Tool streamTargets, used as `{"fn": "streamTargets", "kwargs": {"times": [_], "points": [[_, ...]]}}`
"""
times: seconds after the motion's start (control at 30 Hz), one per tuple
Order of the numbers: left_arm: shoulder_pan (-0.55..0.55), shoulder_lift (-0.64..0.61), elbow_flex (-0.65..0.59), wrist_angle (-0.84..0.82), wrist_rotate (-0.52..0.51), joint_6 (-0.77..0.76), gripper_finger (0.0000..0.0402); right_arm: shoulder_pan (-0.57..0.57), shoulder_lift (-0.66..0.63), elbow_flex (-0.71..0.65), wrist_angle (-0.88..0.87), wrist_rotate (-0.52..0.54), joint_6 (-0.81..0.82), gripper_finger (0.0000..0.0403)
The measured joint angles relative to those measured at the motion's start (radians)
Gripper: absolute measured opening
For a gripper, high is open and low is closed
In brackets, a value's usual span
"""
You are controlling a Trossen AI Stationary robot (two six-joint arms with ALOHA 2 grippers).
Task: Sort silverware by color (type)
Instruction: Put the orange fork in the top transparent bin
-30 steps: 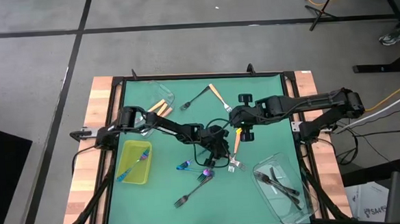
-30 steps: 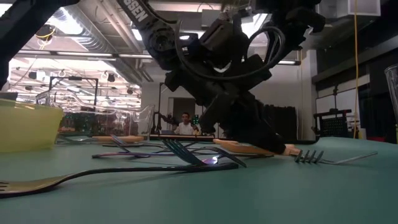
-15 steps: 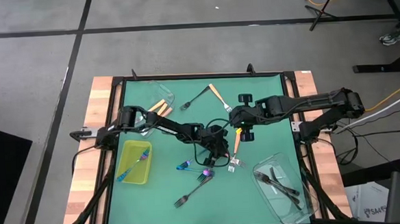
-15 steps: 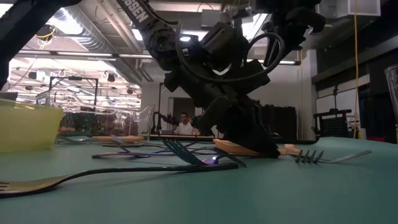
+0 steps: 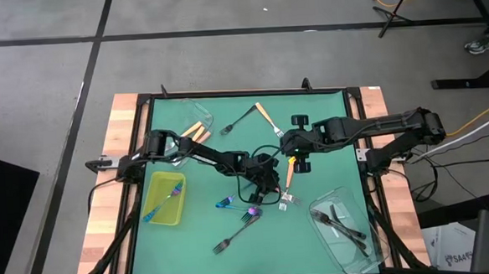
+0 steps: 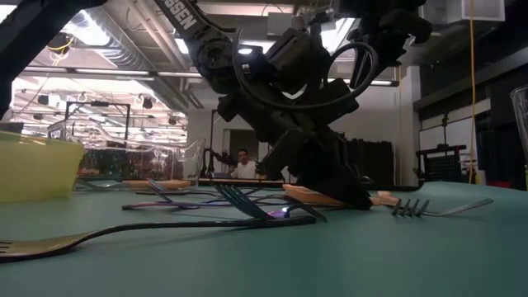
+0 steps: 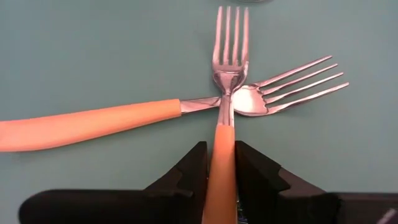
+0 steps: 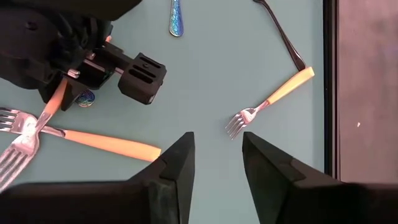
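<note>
Gripping the smooth orange-tan handle of a fork (image 7: 219, 155) between its two dark angular fingers (image 7: 186, 171), the left gripper (image 5: 268, 179) sits low near the middle of the green mat (image 5: 200, 240), its jaws clamped on that fork. The left wrist view shows what the overhead one cannot: the held fork's polished silver tines lie crossed over the neck of a second orange-handled fork (image 7: 112, 118), the two touching where the heads meet. The right gripper (image 5: 298, 143) hangs just beside them with its fingers (image 8: 177, 165) apart and nothing between them; its own camera picks out a third orange-handled fork (image 8: 273, 99) lying alone beside a slim dark fork (image 8: 283, 34). From above, iridescent blue-purple forks (image 5: 238, 209) lie scattered just in front of the left gripper, one more rests in the yellow-green tray (image 5: 151, 196), dark forks fill a clear tub (image 5: 345, 224) at the right front, and orange handles show in another clear tub (image 5: 195, 123) at the left rear.
</note>
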Motion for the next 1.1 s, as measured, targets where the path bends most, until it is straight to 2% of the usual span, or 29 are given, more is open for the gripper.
{"fn": "streamTargets", "kwargs": {"times": [0.2, 0.6, 0.7, 1.1], "points": [[0.0, 0.0, 0.0, 0.005, -0.007, 0.0, 0.0045, 0.0, 0.0, 0.0, 0.0, 0.0, 0.0, 0.0124], [0.0, -0.005, -0.001, 0.0, -0.007, -0.002, 0.0048, 0.001, 0.0, 0.0, -0.015, 0.0, 0.003, 0.0124], [0.0, -0.023, -0.003, -0.02, -0.014, -0.041, 0.0048, 0.001, -0.006, 0.0, -0.027, 0.0, 0.024, 0.0124], [0.007, -0.141, -0.001, -0.068, -0.101, -0.128, 0.0049, 0.0, -0.138, 0.0, -0.097, 0.02, 0.03, 0.0124]]}}
